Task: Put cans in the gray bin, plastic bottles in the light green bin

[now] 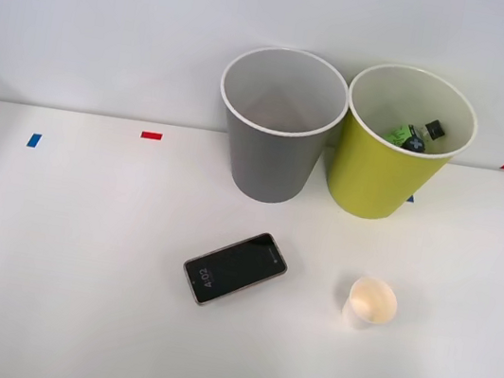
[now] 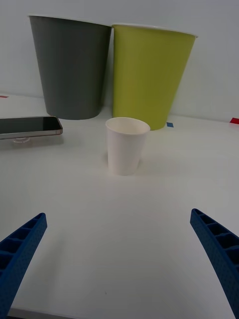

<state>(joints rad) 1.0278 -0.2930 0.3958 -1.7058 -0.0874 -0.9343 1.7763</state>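
The gray bin [image 1: 271,159] [image 2: 72,70] stands at the back of the white table, and I see nothing inside it. Beside it on the right stands the light green bin [image 1: 379,176] [image 2: 149,75]. Inside that bin lies one plastic bottle: a small one [image 1: 404,135] with a green and dark label and a black cap [image 1: 433,129]. My right gripper [image 2: 119,249] is open just above the table, its blue ribbed fingers [image 2: 22,249] spread wide with nothing between them. It faces both bins. No cans are in view.
A white paper cup [image 1: 372,302] [image 2: 126,144] stands upright in front of the light green bin, directly ahead of my gripper. A dark smartphone [image 1: 235,268] [image 2: 27,127] lies flat in front of the gray bin. Small red and blue tape marks [image 1: 151,135] dot the table.
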